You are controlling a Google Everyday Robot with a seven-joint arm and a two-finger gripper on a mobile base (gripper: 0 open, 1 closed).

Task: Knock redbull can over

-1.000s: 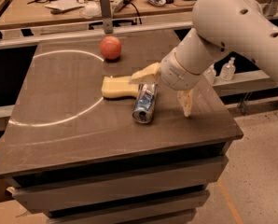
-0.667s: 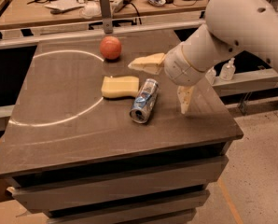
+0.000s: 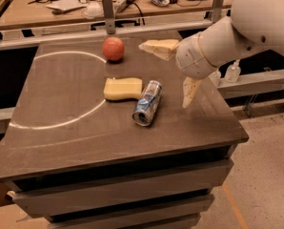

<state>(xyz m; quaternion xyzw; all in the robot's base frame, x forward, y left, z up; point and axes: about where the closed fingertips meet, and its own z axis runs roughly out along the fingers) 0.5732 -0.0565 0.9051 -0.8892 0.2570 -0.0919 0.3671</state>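
The redbull can (image 3: 147, 102) lies on its side near the middle of the dark table (image 3: 75, 128), blue and silver, its open end facing the front. My gripper (image 3: 173, 70) is to the right of the can and raised above the table, apart from it. Its two pale fingers are spread wide: one finger (image 3: 158, 47) points left toward the back, the other finger (image 3: 189, 91) points down. It holds nothing.
A yellow sponge (image 3: 122, 88) lies just left of the can, touching or nearly touching it. A red ball (image 3: 113, 48) sits at the back. A white arc (image 3: 65, 120) is drawn on the table's left half. A cluttered bench (image 3: 85, 8) stands behind.
My gripper has pulled back to the right and up, away from the can. The can lies on its side as before, rolled slightly.
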